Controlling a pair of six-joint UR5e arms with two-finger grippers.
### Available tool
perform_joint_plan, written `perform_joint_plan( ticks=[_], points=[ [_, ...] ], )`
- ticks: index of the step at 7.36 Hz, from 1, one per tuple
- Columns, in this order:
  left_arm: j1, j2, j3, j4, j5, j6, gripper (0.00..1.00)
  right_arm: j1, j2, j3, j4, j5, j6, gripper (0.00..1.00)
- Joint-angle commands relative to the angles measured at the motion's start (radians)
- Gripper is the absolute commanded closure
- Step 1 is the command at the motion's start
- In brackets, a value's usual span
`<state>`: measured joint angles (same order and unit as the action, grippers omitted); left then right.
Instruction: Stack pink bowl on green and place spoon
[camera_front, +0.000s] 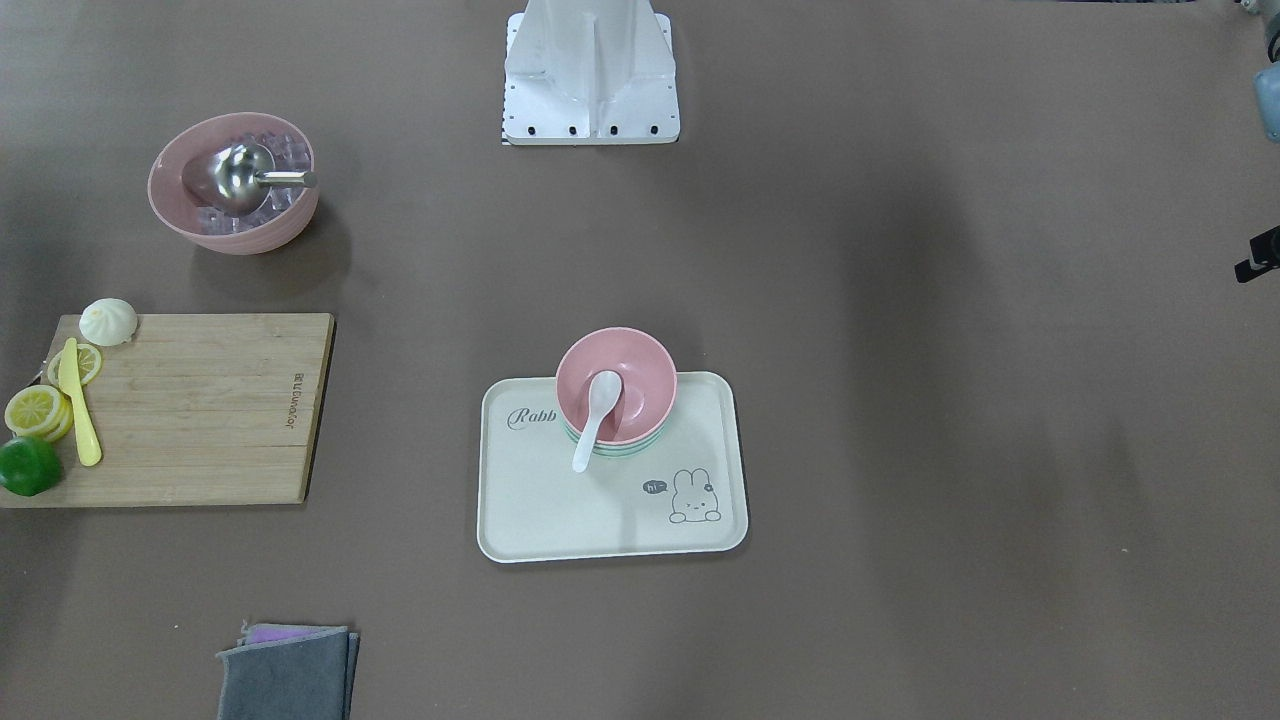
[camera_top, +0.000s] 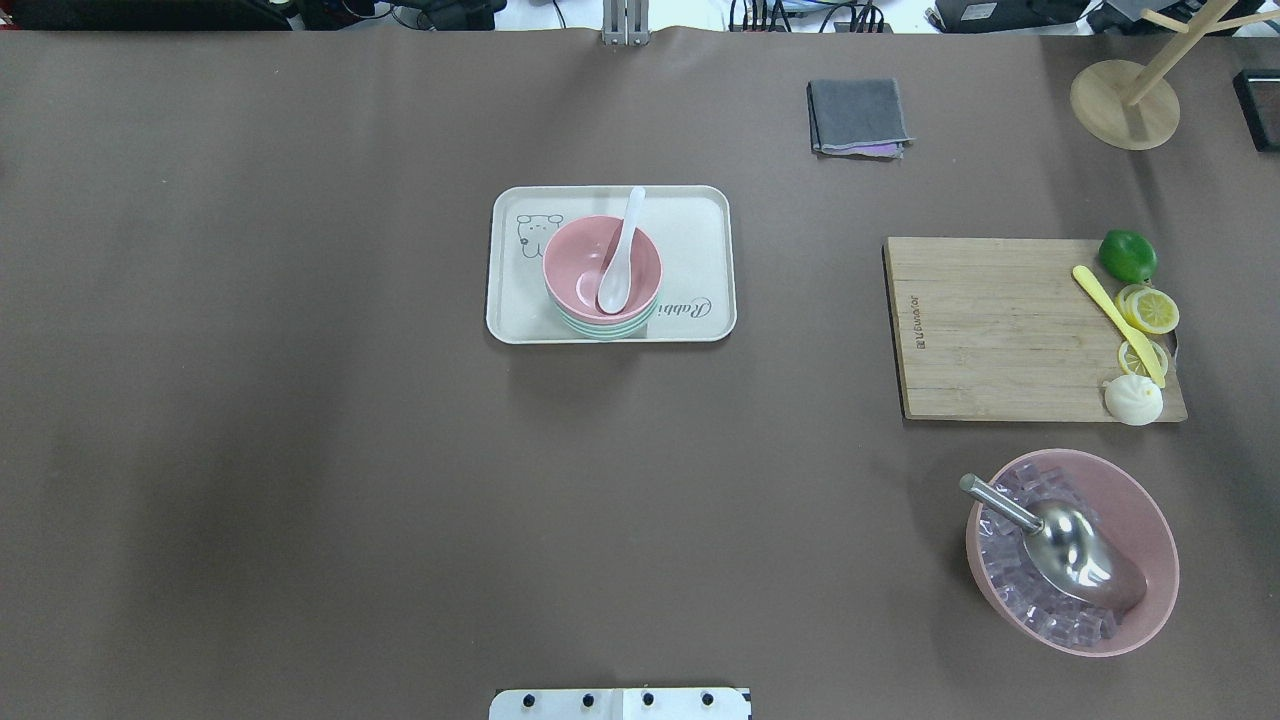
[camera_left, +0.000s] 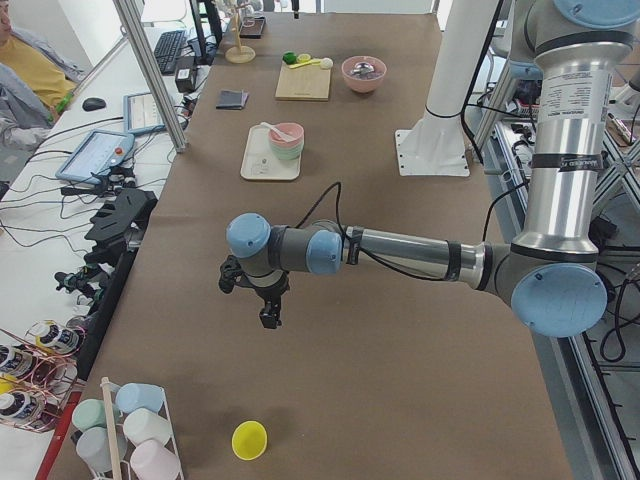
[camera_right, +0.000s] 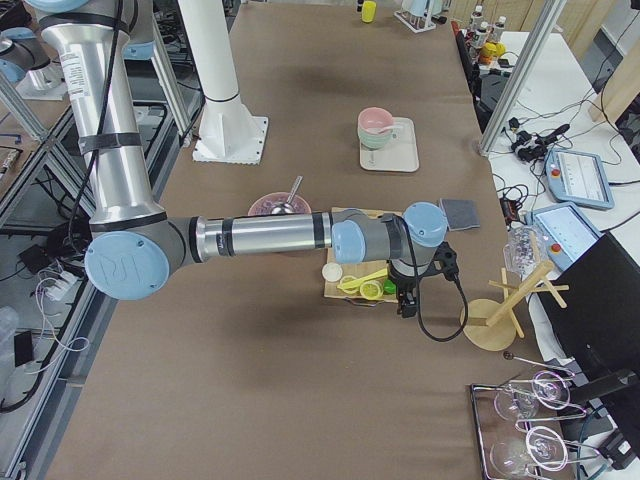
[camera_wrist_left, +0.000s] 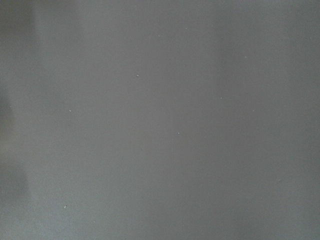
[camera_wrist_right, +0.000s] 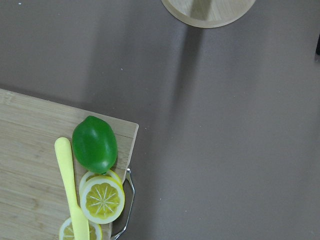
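A small pink bowl (camera_top: 580, 262) sits nested on a green bowl (camera_top: 600, 328) on the cream rabbit tray (camera_top: 700, 230) at mid-table. A white spoon (camera_top: 620, 260) lies in the pink bowl with its handle over the rim. The stack also shows in the front view (camera_front: 645, 375). My left gripper (camera_left: 270, 318) hangs over bare table far from the tray, seen in the left side view and partly at the front view's right edge. My right gripper (camera_right: 405, 305) hovers past the cutting board's far end, seen only in the right side view. I cannot tell whether either gripper is open or shut.
A wooden cutting board (camera_top: 1000, 325) holds a lime (camera_top: 1128, 256), lemon slices (camera_top: 1150, 310), a yellow knife (camera_top: 1115, 320) and a bun (camera_top: 1133, 400). A large pink bowl (camera_top: 1150, 530) holds ice cubes and a metal scoop (camera_top: 1070, 545). A grey cloth (camera_top: 858, 116) and a wooden stand (camera_top: 1125, 105) stand at the far side.
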<state>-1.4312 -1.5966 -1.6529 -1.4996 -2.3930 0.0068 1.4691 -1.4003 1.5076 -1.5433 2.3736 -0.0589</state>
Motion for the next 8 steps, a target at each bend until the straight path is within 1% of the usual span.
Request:
perform_joint_plan(
  ticks=[1, 8],
  points=[
    [0.0, 0.0, 0.002, -0.001, 0.0, 0.001, 0.02, 0.0, 0.006, 0.002, 0.0, -0.001, 0.002, 0.0],
    [-0.003, 0.003, -0.008, -0.008, 0.0, -0.004, 0.02, 0.0, 0.009, 0.008, 0.0, -0.001, 0.004, 0.0]
  ],
)
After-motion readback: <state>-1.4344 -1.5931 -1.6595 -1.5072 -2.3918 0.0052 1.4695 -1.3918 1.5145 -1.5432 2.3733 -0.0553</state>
